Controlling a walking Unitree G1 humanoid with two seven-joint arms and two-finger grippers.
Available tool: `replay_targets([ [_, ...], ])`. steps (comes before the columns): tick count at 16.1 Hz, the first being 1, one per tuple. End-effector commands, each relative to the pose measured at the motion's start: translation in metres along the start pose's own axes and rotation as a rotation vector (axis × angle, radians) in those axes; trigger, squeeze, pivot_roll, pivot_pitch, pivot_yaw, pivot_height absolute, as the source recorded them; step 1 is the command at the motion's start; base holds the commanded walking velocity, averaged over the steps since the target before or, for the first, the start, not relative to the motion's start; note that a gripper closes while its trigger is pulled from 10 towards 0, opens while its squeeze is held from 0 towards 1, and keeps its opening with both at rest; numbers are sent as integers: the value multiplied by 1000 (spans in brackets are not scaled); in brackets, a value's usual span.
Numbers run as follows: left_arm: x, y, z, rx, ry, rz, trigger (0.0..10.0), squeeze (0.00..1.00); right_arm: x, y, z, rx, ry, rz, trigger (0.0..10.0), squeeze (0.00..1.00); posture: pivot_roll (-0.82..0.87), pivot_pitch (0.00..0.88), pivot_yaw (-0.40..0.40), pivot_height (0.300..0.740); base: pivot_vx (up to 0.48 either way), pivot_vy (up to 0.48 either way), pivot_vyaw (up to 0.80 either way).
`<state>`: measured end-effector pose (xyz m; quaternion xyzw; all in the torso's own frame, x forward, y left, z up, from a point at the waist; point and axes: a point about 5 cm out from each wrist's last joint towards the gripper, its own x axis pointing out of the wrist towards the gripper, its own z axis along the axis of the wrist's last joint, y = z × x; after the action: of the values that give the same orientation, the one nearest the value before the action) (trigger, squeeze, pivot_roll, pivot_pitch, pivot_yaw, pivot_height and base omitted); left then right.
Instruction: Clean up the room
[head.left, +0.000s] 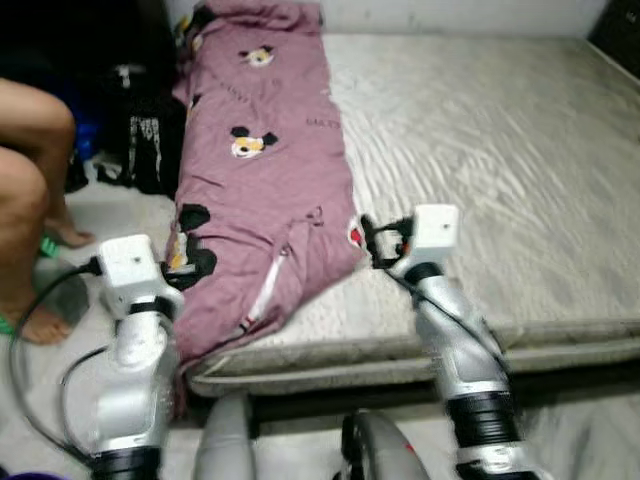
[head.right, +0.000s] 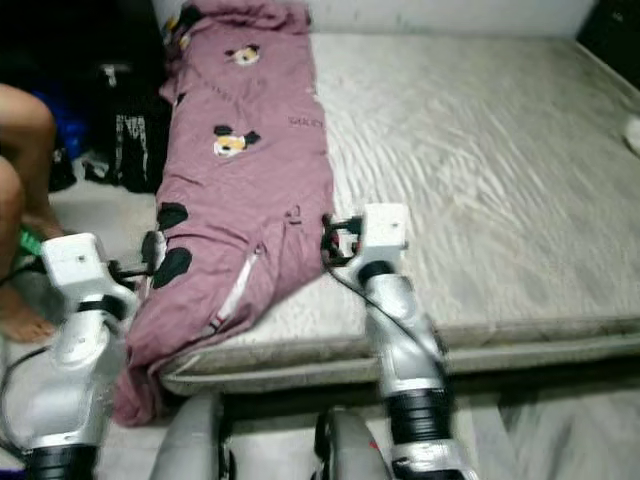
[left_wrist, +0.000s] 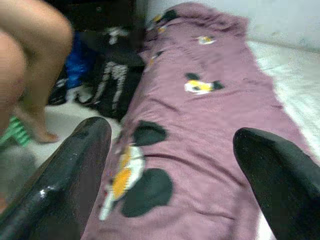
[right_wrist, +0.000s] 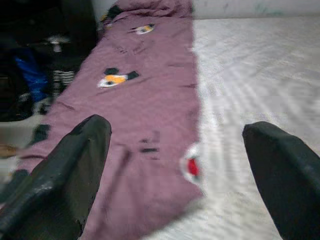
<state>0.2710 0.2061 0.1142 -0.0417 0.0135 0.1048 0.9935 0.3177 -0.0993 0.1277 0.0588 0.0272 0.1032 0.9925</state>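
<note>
Mauve fabric printed with cartoon mice, a folded blanket (head.left: 262, 190), runs from the upper left of the frame down to the lower left, lying along the left edge of a grey mattress (head.left: 500, 170); its lower end spills over the mattress corner toward the floor. The left gripper (left_wrist: 172, 175) hovers at the lower left, just beside that hanging end, its two black fingers (left_wrist: 65, 180) spread wide with nothing between them. The right gripper (right_wrist: 175, 175) sits near the frame's centre, at the blanket's lower right corner, and its jaws also stand wide apart and empty; whether it touches the cloth is hard to tell through the blur. At the far left edge a person's bare legs (head.left: 30, 190) stand on the pale floor. A black bag (head.left: 140, 140) with white markings rests against the bed's side in the upper left, between the legs and the blanket.
</note>
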Motion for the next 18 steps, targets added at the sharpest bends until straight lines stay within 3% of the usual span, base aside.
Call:
replay_targets([
  [1, -1, -1, -3, -2, 13, -5, 10000, 0, -1, -1, -2, -8, 10, 2, 10000, 0, -55, 84, -46, 631, 0, 0, 0],
  [7, 7, -6, -4, 9, 37, -12, 10000, 0, -3, -6, -4, 11, 19, -28, 10000, 0, -65, 87, -47, 626, 0, 0, 0],
  [14, 26, -20, 1, -15, 33, -4, 10000, 0, -10, -12, -1, 18, 16, -44, 10000, 0, -93, 117, -57, 542, 0, 0, 0],
  [18, 30, -13, 1, -12, 30, 16, 10000, 0, -10, -13, -1, 14, 33, -51, 10000, 0, -100, 133, -57, 517, 0, 0, 0],
])
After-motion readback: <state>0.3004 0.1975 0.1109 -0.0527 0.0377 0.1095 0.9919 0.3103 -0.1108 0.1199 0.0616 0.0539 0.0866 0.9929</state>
